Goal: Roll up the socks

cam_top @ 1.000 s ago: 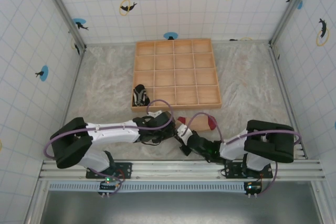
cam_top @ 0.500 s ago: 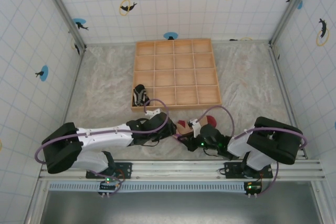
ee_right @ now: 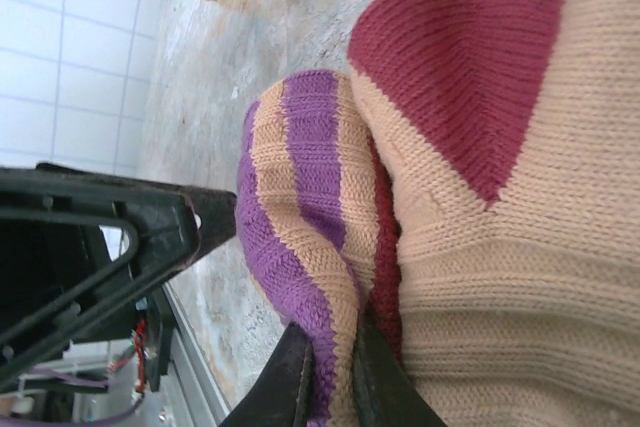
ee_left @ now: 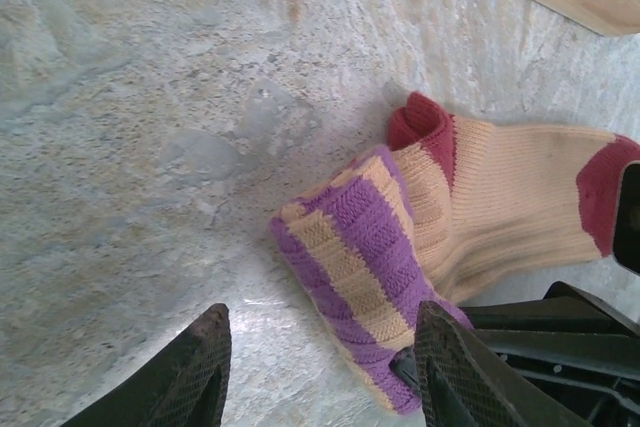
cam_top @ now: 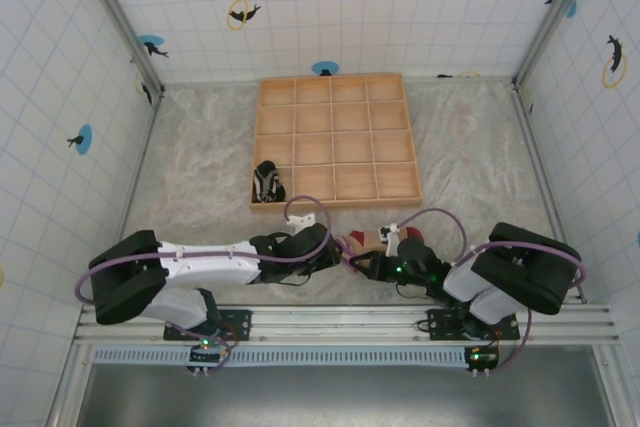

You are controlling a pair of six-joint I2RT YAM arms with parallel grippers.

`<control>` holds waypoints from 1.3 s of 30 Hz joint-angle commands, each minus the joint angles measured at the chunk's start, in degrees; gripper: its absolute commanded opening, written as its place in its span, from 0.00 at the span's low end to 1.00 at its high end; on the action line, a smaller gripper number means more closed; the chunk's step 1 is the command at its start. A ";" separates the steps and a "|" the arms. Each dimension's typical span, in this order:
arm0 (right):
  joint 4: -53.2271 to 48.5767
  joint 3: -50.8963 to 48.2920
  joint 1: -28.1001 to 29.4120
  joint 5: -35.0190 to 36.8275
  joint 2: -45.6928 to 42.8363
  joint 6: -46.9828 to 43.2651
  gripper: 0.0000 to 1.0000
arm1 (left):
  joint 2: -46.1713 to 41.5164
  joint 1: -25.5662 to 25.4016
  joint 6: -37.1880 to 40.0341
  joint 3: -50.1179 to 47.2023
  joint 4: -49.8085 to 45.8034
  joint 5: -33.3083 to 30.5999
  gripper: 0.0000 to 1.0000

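**Item 1. Right gripper** (ee_right: 330, 349): jaws nearly together, pinching a fold of the striped cuff (ee_right: 300, 207) of the tan sock (ee_right: 520, 277). Judged purpose: to pin the cuff end so the fabric could be turned over on itself without sliding.

**Item 2. Left gripper** (ee_left: 322, 325): jaws apart, one finger (ee_left: 200, 367) on bare table to one side of the cuff, the other touching or just beside its opposite edge. Nothing was clamped. Judged purpose: straddling the cuff, ready to take a second hold opposite the right gripper.

**Item 3. Tan sock:** on the table between the two grippers, its purple-and-tan cuff doubled over next to the fingers. The dark red heel lay just beyond the cuff, and the dark red toe farthest from the left fingers. The roll was judged barely begun.

**Item 4. Black-and-white sock** (cam_top: 266, 183): well beyond both grippers, bunched against the near left corner of the wooden tray (cam_top: 335, 137), untouched.

**Item 5. Table** (ee_left: 130, 127): mottled stone-pattern surface.

**Markings:** no brand, label or legible writing on the socks, tray or grippers.
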 commanded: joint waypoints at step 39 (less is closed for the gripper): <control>-36.10 -11.94 -0.40 14.51 -22.26 19.69 0.00 | 18.53 -0.83 5.06 6.06 19.25 0.26 0.48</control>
